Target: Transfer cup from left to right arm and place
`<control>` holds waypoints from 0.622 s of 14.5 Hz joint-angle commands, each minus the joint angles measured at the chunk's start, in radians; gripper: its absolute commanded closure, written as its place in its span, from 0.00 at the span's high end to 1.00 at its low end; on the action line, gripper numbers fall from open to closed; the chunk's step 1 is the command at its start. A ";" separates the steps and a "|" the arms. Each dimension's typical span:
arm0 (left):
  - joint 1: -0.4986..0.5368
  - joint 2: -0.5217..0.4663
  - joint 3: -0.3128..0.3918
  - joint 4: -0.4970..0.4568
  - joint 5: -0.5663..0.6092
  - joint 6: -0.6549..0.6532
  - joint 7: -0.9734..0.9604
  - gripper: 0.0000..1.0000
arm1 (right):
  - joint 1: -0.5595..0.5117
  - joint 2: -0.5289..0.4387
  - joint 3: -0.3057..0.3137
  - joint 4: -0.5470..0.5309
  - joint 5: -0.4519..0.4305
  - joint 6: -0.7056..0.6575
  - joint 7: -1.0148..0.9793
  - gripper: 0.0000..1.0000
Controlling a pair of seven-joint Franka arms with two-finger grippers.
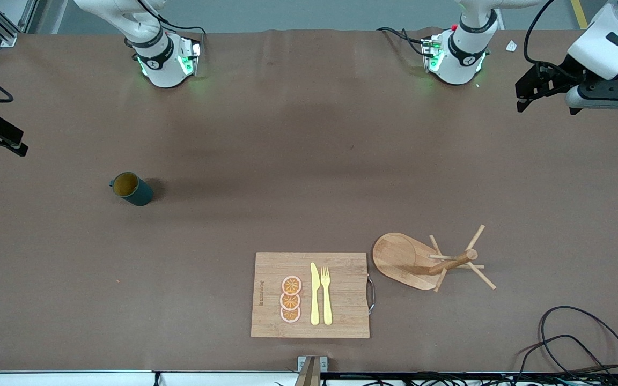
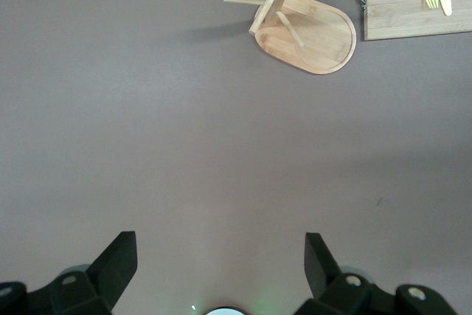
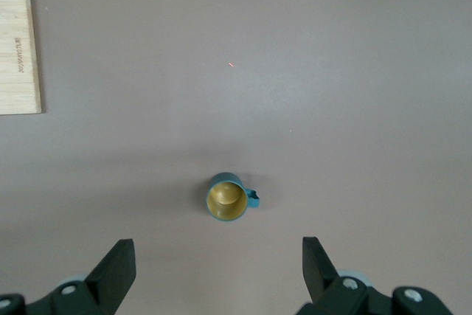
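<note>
Two arms wait high over the tabletop point(image 1: 309, 134), one at each end. At the right arm's end, the right gripper point(image 3: 219, 271) hangs with its jaws spread wide and nothing between them. Below it the cup point(image 1: 132, 188) stands upright and alone on the tabletop, handle out to one side. Nearer the front camera lies a cutting board point(image 1: 310, 295) with orange slices point(image 1: 291, 299), a knife point(image 1: 314, 294) and a fork point(image 1: 326, 295). Beside it, toward the left arm's end, stands a mug rack point(image 1: 432, 261). The left gripper point(image 2: 221, 267) hangs over bare tabletop, jaws wide, holding nothing.
</note>
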 commanded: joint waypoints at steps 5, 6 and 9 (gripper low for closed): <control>0.001 -0.008 -0.005 0.010 0.000 -0.017 0.013 1.00 | -0.030 0.000 0.024 -0.024 0.083 0.035 0.010 1.00; 0.001 -0.008 -0.005 0.010 0.000 -0.017 0.015 1.00 | -0.030 0.000 0.024 -0.025 0.083 0.035 0.010 1.00; 0.001 -0.009 -0.006 0.010 -0.005 -0.024 0.013 1.00 | -0.023 0.006 0.020 -0.024 0.083 0.028 0.010 1.00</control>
